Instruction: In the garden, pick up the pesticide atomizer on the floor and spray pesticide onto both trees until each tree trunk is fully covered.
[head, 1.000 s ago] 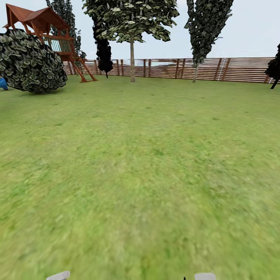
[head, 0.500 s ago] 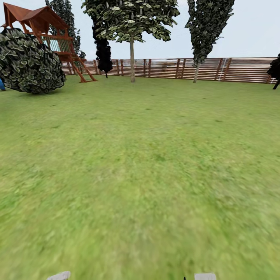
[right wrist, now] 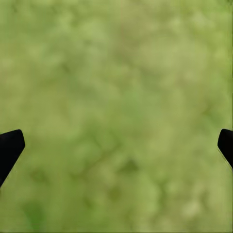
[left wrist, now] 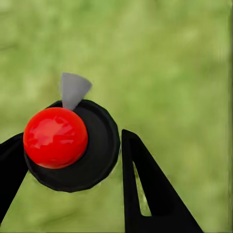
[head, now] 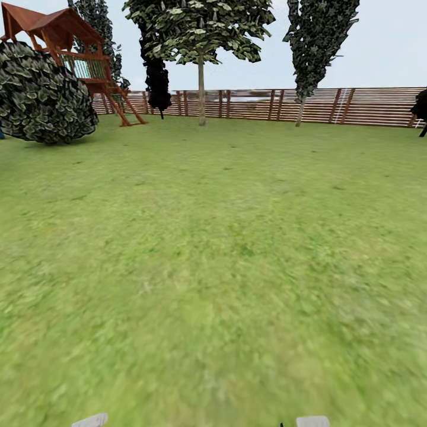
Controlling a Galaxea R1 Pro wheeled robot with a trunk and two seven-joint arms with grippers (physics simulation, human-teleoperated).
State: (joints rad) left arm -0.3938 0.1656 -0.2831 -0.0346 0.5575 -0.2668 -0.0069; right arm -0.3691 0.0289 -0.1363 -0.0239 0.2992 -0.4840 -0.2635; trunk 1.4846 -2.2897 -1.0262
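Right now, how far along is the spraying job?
Pickup looks done: the left gripper holds the sprayer, red cap up. The right gripper is open over grass. Left: the tree by the fence is far off, and no mist shows on its trunk.

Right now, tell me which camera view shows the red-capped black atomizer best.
The left wrist view: the red-capped black atomizer, with its grey nozzle, sits between the left gripper jaws, above grass. The head view offers lawn, trees and fence; the right wrist view, grass between open jaws.
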